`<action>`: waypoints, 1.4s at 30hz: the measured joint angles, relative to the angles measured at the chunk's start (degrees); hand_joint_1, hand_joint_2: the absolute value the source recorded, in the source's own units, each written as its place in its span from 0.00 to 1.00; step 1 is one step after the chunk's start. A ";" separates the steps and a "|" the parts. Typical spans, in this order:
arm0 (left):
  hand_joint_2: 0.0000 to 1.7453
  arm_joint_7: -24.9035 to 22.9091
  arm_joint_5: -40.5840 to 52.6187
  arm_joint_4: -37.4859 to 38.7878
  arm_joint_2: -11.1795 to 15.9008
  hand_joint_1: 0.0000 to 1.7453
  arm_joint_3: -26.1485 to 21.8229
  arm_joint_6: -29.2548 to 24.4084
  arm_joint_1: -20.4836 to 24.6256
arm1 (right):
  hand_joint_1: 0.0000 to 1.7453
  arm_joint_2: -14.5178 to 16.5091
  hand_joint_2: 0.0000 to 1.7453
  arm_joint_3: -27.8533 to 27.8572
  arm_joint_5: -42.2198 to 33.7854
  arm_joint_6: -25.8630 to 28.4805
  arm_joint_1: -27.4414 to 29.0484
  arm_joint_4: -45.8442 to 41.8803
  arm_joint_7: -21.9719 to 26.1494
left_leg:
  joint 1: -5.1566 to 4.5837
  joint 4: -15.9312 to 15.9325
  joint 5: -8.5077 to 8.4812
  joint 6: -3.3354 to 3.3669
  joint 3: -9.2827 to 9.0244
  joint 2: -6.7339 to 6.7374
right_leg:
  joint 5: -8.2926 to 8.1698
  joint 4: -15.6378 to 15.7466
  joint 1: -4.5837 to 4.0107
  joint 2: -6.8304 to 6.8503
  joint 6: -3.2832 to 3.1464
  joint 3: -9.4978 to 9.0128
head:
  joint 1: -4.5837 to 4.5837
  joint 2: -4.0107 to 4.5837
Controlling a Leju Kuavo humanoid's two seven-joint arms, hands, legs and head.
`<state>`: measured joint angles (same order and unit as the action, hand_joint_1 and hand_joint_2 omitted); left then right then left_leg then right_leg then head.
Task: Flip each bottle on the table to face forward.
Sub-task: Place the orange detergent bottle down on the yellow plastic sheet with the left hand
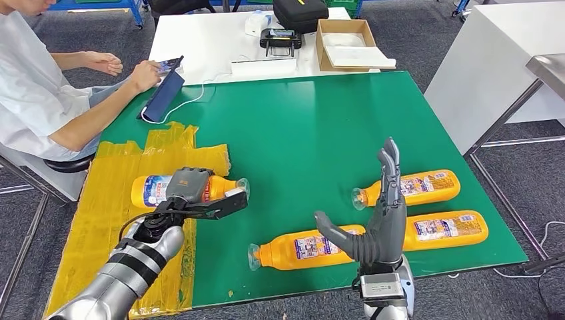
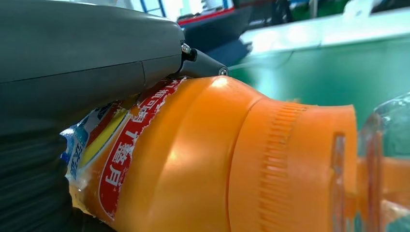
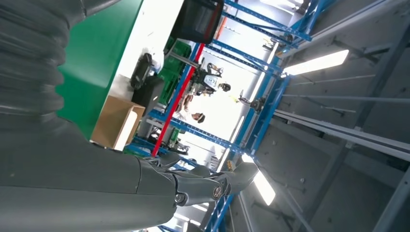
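Three glossy orange plastic bottles with clear caps lie on their sides on the green table [image 1: 320, 120]. The left hand [image 1: 193, 193] grips a fourth bottle [image 1: 152, 190] over the crinkled yellow sheet [image 1: 106, 213], hiding its middle. The right hand [image 1: 380, 220] stands upright, fingers straight and apart, empty, covering part of the near bottle [image 1: 300, 248]

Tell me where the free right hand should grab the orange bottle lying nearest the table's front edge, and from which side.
Grip the nearest bottle around its labelled middle, coming down from above with the right hand, which is raised open beside it. It lies on its side, cap toward the robot's left, so the straight, widest section probably gives the surest wrap for rolling; the tapered neck would likely slip.
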<state>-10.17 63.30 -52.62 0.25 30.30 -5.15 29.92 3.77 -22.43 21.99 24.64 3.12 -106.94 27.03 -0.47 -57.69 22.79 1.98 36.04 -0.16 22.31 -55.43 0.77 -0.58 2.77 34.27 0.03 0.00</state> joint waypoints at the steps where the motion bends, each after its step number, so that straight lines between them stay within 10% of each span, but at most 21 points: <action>1: 1.00 -0.66 0.45 1.90 -0.35 0.10 -0.06 -1.19 0.54 | 0.00 -0.04 1.00 -0.14 -0.05 -0.14 -0.24 0.13 -0.19 | 0.00 0.00 0.00 -0.01 0.00 0.00 | 0.00 0.00 0.00 0.00 0.00 0.00 | 0.00 0.00; 11: 1.00 -5.98 6.19 11.97 -2.27 0.00 -1.92 -7.67 3.50 | 0.00 -0.34 1.00 -1.37 1.51 -1.47 -2.33 1.91 -2.41 | 0.01 0.00 -0.03 -0.04 0.03 -0.01 | 0.00 -0.01 -0.01 0.00 0.00 0.01 | -0.01 0.00; 25: 1.00 1.09 0.75 14.55 -2.45 0.00 -6.43 -4.08 4.14 | 0.00 -1.50 1.00 -1.56 4.52 -3.41 -2.57 4.80 -4.77 | 0.01 0.00 -0.04 -0.05 0.01 -0.04 | 0.00 -0.01 -0.01 0.01 0.00 -0.04 | 0.01 0.00; 29: 0.00 6.35 -5.25 13.60 -2.42 0.00 -8.03 -1.95 3.85 | 0.00 -2.18 1.00 -1.55 5.89 -4.29 -2.56 5.46 -5.59 | 0.01 0.01 -0.05 -0.05 -0.02 -0.06 | 0.00 -0.01 -0.01 0.02 0.00 -0.09 | 0.01 0.00; 42: 0.00 15.98 -23.75 -3.27 -1.01 0.00 -12.10 1.94 -5.76 | 0.00 -5.66 1.00 -1.67 11.42 -6.50 -1.42 7.90 -8.67 | 0.01 0.01 -0.04 -0.05 0.06 -0.05 | 0.00 0.00 -0.01 0.02 0.00 0.02 | 0.01 0.00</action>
<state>5.80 39.55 -55.89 -0.76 18.21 -3.21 24.16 -1.90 -24.10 33.41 18.14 1.70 -99.04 18.36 -0.46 -57.68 22.75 1.93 36.11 -0.21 22.31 -55.43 0.76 -0.56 2.77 34.29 0.03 0.00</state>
